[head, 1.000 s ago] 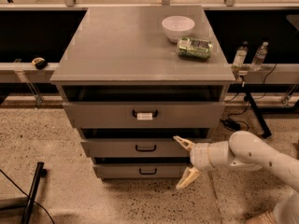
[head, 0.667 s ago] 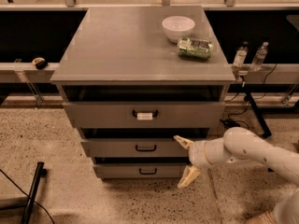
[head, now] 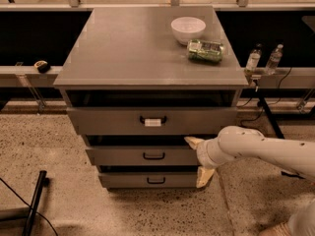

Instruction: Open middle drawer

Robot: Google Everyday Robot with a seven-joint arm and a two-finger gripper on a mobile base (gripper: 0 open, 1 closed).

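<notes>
The middle drawer (head: 128, 156) is the grey cabinet's second of three, with a small black loop handle (head: 154, 156) and no tag. It looks shut or nearly so. My gripper (head: 199, 160) is at the drawer's right end, to the right of the handle and apart from it. It is open, with one cream fingertip (head: 192, 142) above the drawer front and the other (head: 204, 177) below it, near the lowest drawer. My white arm (head: 261, 149) comes in from the right.
The top drawer (head: 152, 120) carries a white tag on its handle. The lowest drawer (head: 147, 180) sits below. A white bowl (head: 188, 29) and a green packet (head: 205, 51) lie on the cabinet top (head: 123, 48). Two bottles (head: 263, 59) stand on a ledge at right. A black pole (head: 33, 202) lies on the floor at left.
My arm and gripper have shifted slightly toward the cabinet. The drawers have not moved.
</notes>
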